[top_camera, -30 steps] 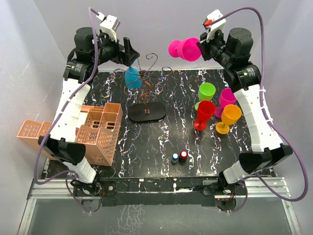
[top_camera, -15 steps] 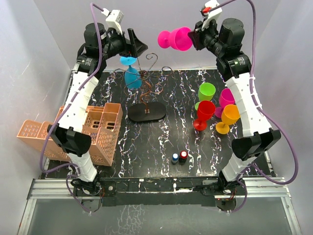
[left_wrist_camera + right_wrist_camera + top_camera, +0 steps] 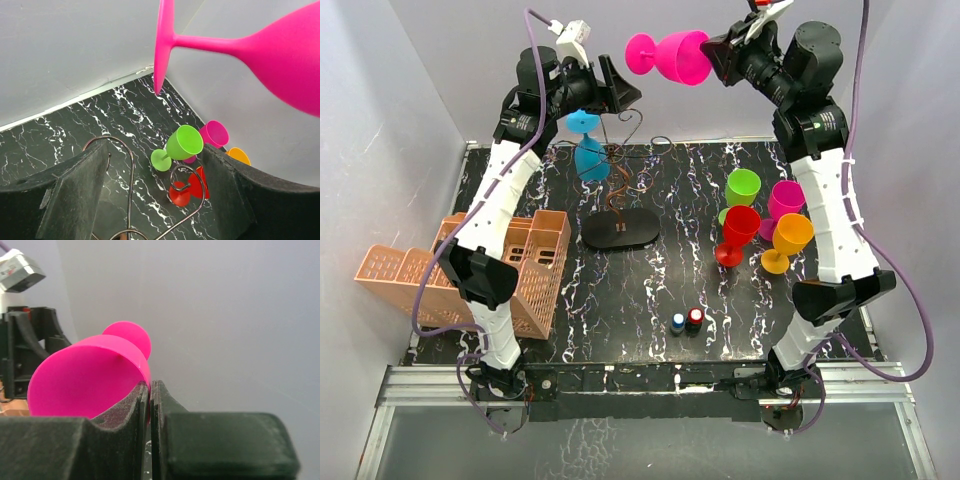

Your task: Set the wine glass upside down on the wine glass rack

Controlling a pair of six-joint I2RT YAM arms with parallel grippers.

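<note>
right tool (image 3: pixel 716 56) pinches the rim of an opaque magenta wine glass (image 3: pixel 672 56), held sideways.

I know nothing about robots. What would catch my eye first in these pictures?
The hot pink wine glass, held sideways high above the back of the table, its rim pinched in the right gripper. Just left of it the left gripper stands open over the wine glass rack, where a blue glass hangs upside down. A bright cluster of glasses stands on the right of the table, and an orange crate on the left.
</note>
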